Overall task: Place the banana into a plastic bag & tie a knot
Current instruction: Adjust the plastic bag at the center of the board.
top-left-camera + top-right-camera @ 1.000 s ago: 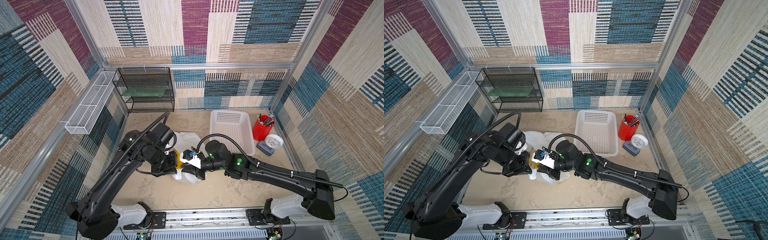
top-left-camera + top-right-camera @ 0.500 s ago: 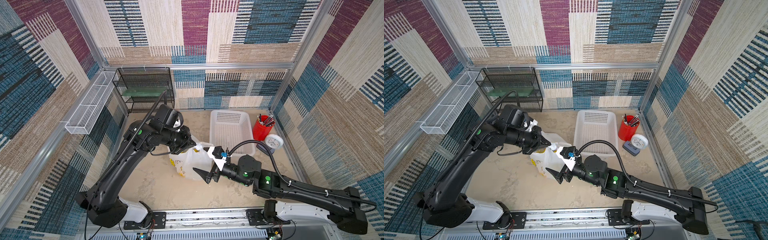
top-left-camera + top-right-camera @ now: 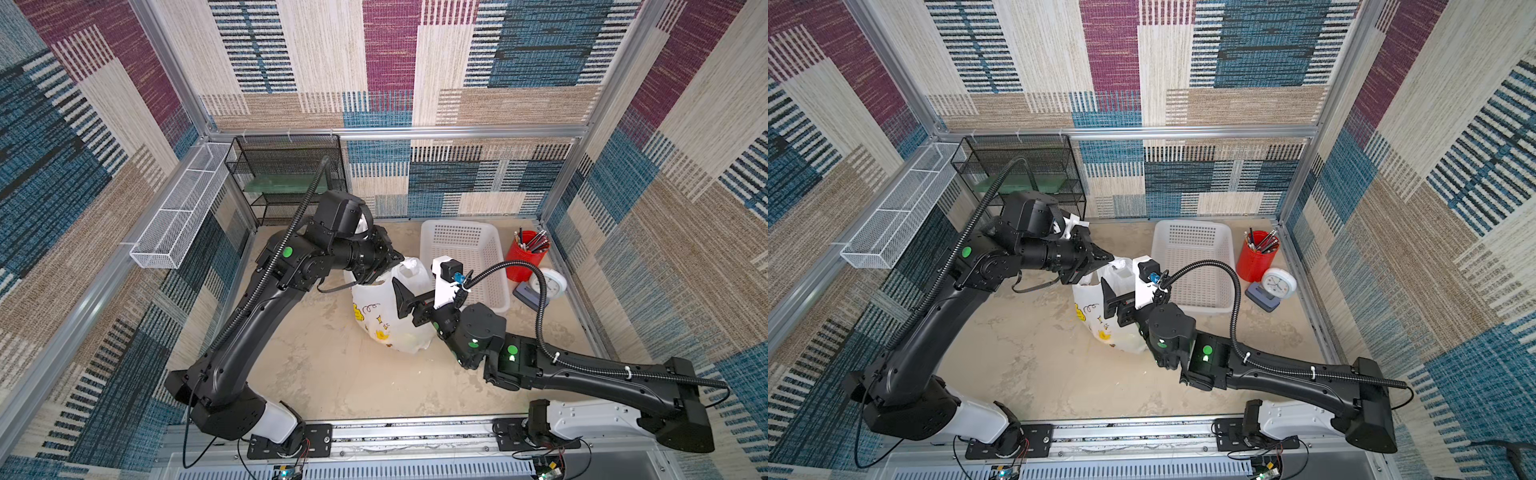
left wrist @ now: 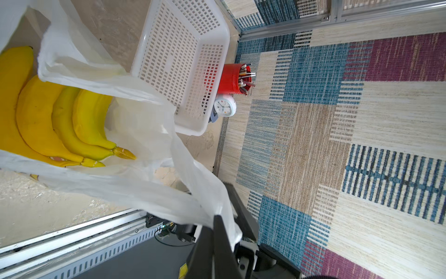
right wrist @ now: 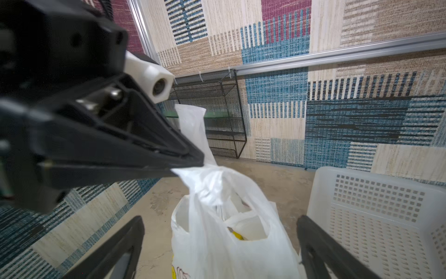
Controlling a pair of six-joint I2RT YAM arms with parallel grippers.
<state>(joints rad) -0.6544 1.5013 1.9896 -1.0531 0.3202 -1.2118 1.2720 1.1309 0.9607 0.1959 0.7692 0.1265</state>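
Left end effector [image 5: 193, 163] clamps a handle of the plastic bag [image 3: 384, 320], holding it upright so the banana [image 4: 60, 116] settles inside; right end effector [image 5: 219, 223] stands wide, empty, beside the bag.

Patchwork woven walls [image 3: 390, 62], beige floor [image 3: 332, 374], mesh shelf [image 3: 286, 166]

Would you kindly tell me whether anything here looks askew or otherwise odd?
The translucent white plastic bag looks lopsided: the left tool pinches only one handle strip, so the mouth gapes, untied, showing the yellow bananas inside.
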